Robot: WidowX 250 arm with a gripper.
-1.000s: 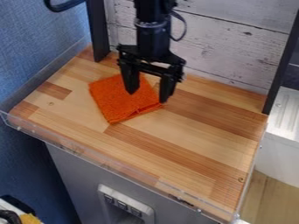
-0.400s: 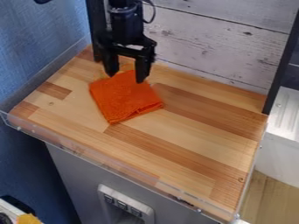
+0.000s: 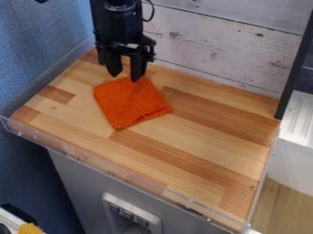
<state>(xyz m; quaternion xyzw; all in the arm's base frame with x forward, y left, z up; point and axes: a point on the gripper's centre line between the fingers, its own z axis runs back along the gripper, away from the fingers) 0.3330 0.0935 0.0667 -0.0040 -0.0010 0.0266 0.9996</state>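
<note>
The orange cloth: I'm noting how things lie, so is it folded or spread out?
Folded: the orange cloth lies flat as a compact, squarish pad, and layered edges show at its lower right side.

Your arm (image 3: 116,25) is black throughout, with a thick, rounded lower section. Note the round collar (image 3: 119,6) catching a greyish sheen near the top of the view. A thin black cable (image 3: 150,11) loops out beside it. Your black gripper (image 3: 125,78) has angular, blocky mounts and two chunky fingers (image 3: 137,69), tapering to blunt points.
</note>
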